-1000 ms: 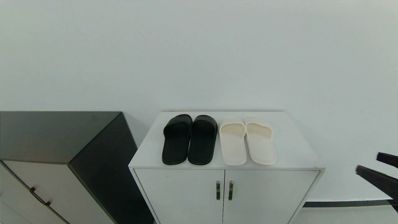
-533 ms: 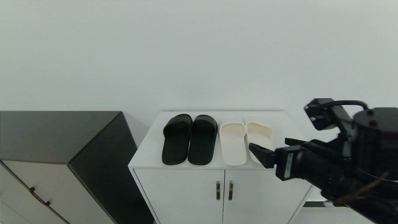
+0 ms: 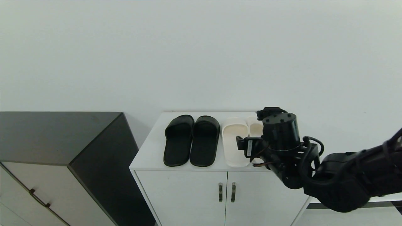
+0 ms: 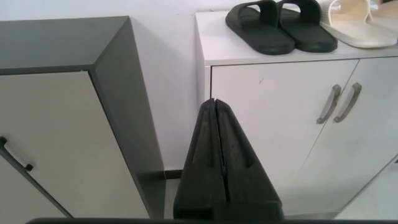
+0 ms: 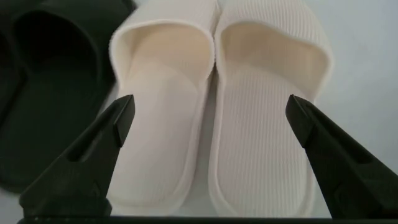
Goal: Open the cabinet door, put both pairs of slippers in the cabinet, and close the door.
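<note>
my right gripper (image 5: 209, 106) hangs over the white slippers (image 5: 217, 124) with its jaws spread wide, one finger over each shoe. i judge that is set to pinch the pair together. they lie touching on the right half of the cabinet (image 3: 147, 153) top, heels near its front edge, with the black slippers (image 3: 191, 141) just beside them. the doors (image 3: 185, 197) are shut. my left gripper (image 4: 215, 109), jaws together, hangs low before the cabinet front.
</note>
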### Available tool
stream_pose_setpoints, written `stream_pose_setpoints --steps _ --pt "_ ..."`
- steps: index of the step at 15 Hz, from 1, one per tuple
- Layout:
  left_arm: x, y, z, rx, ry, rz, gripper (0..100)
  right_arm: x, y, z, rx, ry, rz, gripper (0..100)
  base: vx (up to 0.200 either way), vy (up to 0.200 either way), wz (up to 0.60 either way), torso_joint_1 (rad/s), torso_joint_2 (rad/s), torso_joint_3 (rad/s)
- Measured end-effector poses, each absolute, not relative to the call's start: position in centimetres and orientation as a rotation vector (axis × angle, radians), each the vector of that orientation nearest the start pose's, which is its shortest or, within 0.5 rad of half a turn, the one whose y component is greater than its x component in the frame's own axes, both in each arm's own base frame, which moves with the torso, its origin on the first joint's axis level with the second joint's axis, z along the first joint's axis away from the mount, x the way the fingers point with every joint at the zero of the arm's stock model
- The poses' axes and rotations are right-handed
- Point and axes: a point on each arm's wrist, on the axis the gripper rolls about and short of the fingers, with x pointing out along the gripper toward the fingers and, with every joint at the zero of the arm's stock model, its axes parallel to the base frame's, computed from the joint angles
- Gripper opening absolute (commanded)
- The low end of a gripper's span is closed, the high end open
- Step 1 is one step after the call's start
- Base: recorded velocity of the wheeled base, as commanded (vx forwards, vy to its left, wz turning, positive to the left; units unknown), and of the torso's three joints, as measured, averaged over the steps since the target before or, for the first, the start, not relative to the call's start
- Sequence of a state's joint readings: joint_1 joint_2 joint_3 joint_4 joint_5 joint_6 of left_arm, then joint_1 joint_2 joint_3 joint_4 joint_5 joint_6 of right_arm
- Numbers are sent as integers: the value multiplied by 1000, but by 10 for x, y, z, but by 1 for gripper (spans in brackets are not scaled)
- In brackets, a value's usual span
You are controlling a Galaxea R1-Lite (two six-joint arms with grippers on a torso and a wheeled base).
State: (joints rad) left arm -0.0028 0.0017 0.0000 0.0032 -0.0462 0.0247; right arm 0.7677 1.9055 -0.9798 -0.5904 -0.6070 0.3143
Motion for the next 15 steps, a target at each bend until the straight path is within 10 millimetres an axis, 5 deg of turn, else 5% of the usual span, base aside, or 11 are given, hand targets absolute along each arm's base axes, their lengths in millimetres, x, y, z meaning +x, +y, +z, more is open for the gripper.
stream_pose_setpoints --steps 13,14,15 --pt "-23 -1 75 23 4 -49 0 355 258 129 15 209 19 100 0 0 0 0 0 0" --pt "-23 -1 75 23 4 -49 0 359 257 127 15 207 13 0 0 0 0 0 0 0" --pt "-23 -1 75 23 4 -49 0 363 256 125 15 207 5 0 0 0 0 0 0 0"
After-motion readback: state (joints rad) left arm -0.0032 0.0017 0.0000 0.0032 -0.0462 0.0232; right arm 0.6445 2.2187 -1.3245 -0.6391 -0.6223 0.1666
